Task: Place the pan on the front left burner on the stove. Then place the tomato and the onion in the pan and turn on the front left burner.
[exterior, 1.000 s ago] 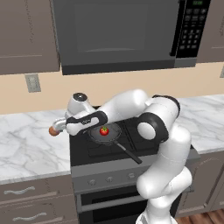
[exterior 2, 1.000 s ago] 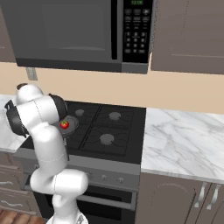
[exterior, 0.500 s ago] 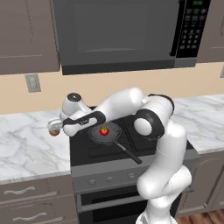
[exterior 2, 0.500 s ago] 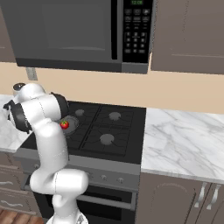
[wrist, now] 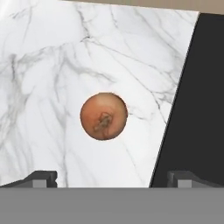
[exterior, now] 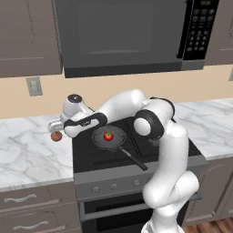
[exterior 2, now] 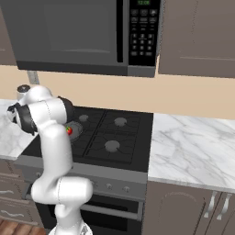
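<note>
Wide open, the tool (wrist: 111, 177) hangs over the white marble tabletop (exterior: 27, 154) just left of the stove (exterior: 132, 157), holding nothing. Its two dark fingertips (wrist: 41, 177) stand far apart at the bottom of the hand view, and the onion (wrist: 104, 116) lies on the marble ahead of them, centred between them and apart from both. In the left base view the onion (exterior: 56, 136) sits on the tabletop close to the stove's left edge, right under the tool (exterior: 55, 124).

On the stove, the pan (exterior: 109, 138) rests on the front left burner with its long black handle pointing toward the near right, over the grate. The tomato (exterior: 108, 136) lies inside the pan, near its middle. From the right base view the tomato (exterior 2: 69, 131) shows as a red spot in the pan (exterior 2: 74, 130), partly behind the white arm. A dark microwave (exterior: 123, 34) hangs above the stove, and the stove's grey front panel carries a row of small knobs (exterior: 116, 185).
</note>
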